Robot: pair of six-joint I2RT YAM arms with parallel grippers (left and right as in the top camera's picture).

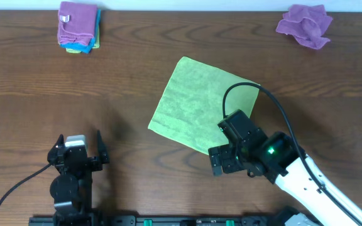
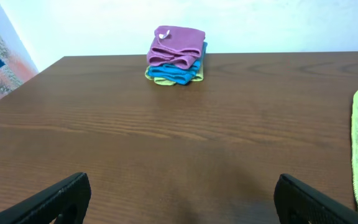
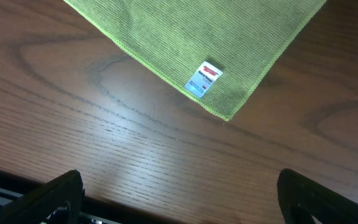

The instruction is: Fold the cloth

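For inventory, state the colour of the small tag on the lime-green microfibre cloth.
Small tag: white with blue and red print; best in the right wrist view.

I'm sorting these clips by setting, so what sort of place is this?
Probably a robot lab bench: a wooden table against a white wall, a robot arm reaching over it, and a green cloth laid flat.
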